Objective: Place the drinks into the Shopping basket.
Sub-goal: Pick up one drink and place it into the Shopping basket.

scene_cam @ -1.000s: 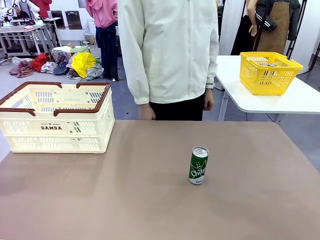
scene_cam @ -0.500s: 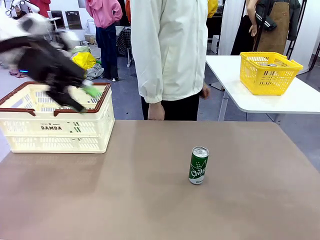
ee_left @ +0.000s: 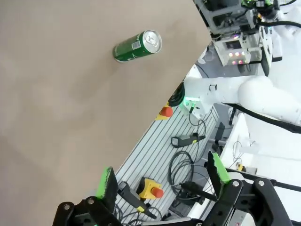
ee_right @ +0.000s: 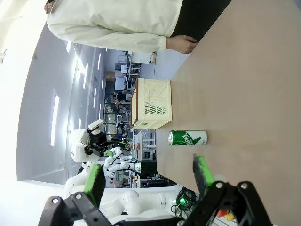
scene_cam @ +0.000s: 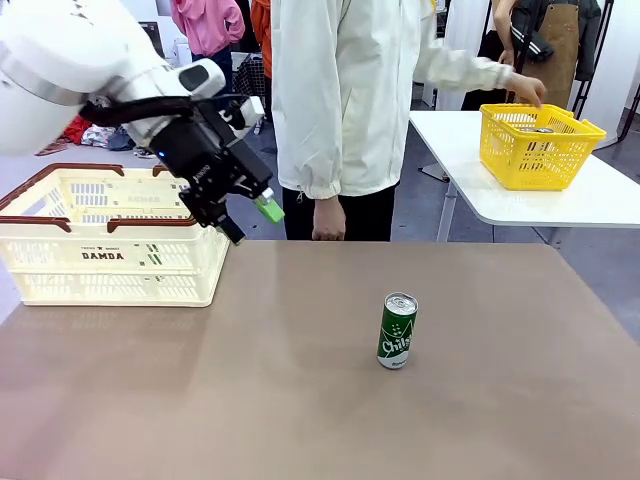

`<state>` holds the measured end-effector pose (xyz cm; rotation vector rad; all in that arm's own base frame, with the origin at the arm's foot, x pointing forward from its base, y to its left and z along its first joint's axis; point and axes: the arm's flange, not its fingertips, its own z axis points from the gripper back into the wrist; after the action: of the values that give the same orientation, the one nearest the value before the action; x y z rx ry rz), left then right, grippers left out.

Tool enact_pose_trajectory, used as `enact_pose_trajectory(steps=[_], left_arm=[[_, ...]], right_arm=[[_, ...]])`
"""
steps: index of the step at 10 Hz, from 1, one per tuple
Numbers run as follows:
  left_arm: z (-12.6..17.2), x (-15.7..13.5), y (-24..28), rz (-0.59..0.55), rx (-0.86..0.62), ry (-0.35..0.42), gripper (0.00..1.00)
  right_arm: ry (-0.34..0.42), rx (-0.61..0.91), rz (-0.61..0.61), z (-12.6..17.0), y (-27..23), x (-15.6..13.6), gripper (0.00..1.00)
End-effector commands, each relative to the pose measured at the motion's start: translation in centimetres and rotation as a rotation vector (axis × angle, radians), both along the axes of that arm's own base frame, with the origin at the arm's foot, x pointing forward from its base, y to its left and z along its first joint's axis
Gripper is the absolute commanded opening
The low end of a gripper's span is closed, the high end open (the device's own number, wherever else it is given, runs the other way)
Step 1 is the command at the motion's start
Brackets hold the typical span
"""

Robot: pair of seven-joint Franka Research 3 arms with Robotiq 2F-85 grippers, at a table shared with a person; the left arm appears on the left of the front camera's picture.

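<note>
Right now I have my left gripper hanging in the air just past the right-hand corner of the Shopping basket, tilted down toward the table, its jaws spread wide with nothing between them. From the left wrist view the same gripper frames bare table edge and the ribbed metal surface beyond it, and the green can sits well ahead of the fingers, apart from them. That can stands upright on the brown top, a little right of the middle, silver lid up and white script facing me, well apart from the cream basket, which sits at the far left of the table. On my right side, the right gripper also has its jaws apart and holds nothing; past its green pads I see the can on the table and the Shopping basket farther off. The person stands at the far edge in a pale jacket, one hand hanging near the table edge, the other hand reaching over to the rim of the yellow basket on the white side table.
</note>
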<state>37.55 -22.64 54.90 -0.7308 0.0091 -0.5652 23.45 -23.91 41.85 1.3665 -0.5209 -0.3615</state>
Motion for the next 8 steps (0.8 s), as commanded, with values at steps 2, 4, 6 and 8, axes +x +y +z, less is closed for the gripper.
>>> enact_pose_trajectory(steps=[2, 4, 6, 8], left_arm=[[0.3, -1.5, 1.0, 0.026, -0.011, -0.015, 1.00], [0.4, -0.9, -5.9, 0.034, 0.128, -0.011, 1.00], [-0.7, -0.3, -16.5, 0.076, 0.302, 0.015, 1.00], [-2.1, 2.0, -23.9, 0.147, 0.460, 0.022, 1.00]], right_arm=[[-0.019, -0.007, 0.010, 0.1, -0.1, -0.2, 1.00], [-0.019, -0.007, 0.010, 0.1, -0.1, -0.2, 1.00], [-0.019, -0.007, 0.010, 0.1, -0.1, -0.2, 1.00], [-0.019, -0.007, 0.010, 0.1, -0.1, -0.2, 1.00]])
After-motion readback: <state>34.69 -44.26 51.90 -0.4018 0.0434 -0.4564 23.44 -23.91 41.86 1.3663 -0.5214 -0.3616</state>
